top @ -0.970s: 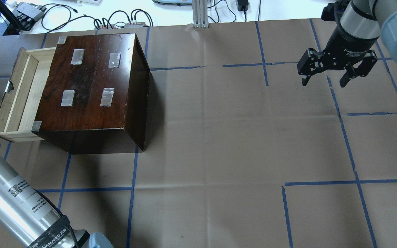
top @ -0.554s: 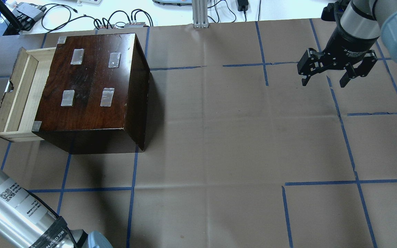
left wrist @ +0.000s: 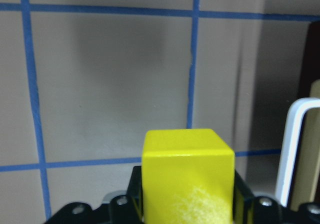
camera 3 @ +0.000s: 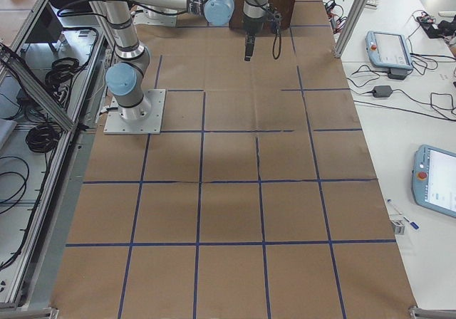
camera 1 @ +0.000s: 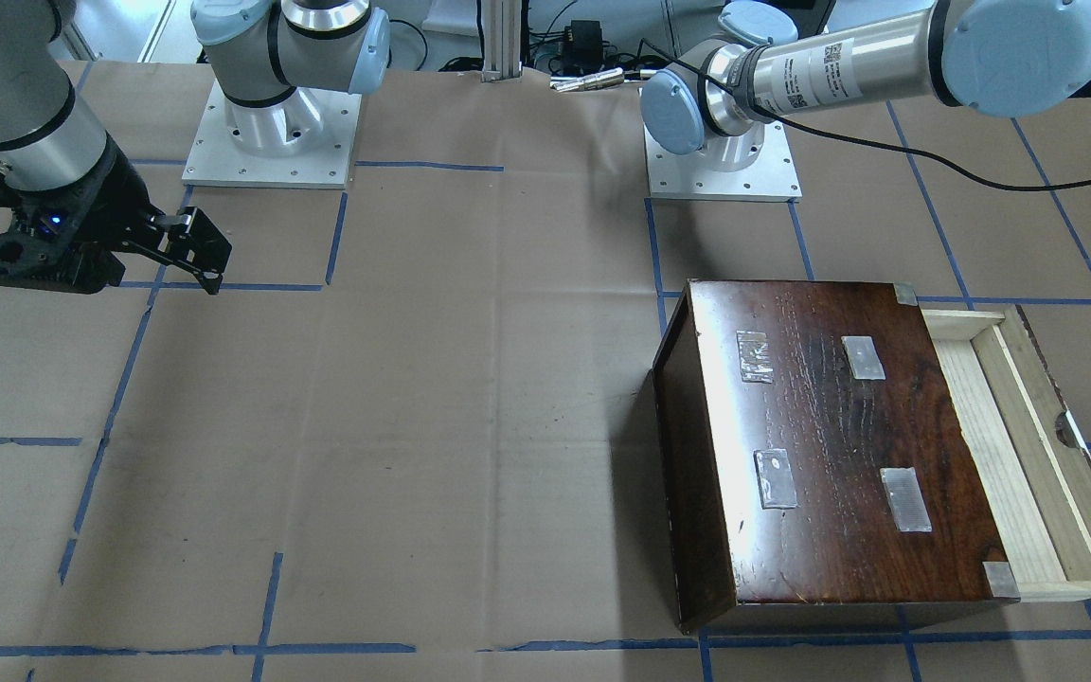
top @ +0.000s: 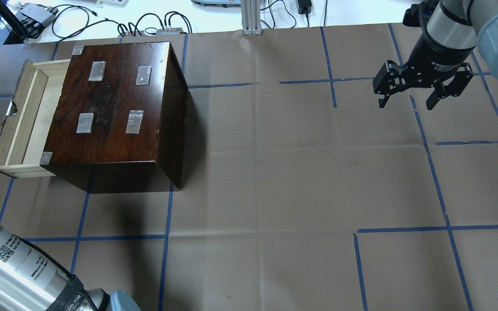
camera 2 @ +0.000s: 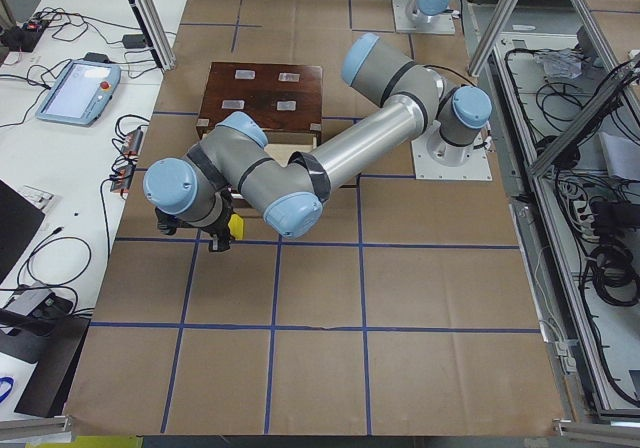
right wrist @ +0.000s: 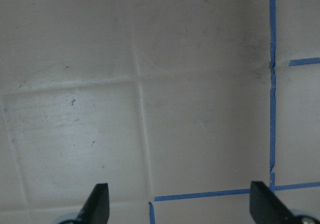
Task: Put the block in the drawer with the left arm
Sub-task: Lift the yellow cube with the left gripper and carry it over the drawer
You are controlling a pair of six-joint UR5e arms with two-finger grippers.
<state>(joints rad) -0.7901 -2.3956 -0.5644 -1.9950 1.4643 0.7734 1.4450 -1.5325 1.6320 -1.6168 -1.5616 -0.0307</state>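
Note:
My left gripper (left wrist: 187,206) is shut on the small yellow block (left wrist: 187,176), which fills the bottom of the left wrist view above bare table paper. In the exterior left view the block (camera 2: 237,227) hangs just outside the drawer's front, on the side away from the box. The drawer (top: 20,116) is pulled open out of the dark wooden box (top: 115,103), its pale tray empty; it also shows in the front-facing view (camera 1: 1028,455). The left gripper is outside the overhead view. My right gripper (top: 408,98) is open and empty, far right.
The left arm's forearm (top: 11,263) crosses the overhead view's bottom left corner. Cables and small devices (top: 154,26) lie past the table's far edge. A white curved piece (left wrist: 295,149) stands at the left wrist view's right edge.
The left arm has drawn back towards the overhead view's lower left; the yellow block seen at that view's left edge a second ago has left the frame. The right arm has not moved.

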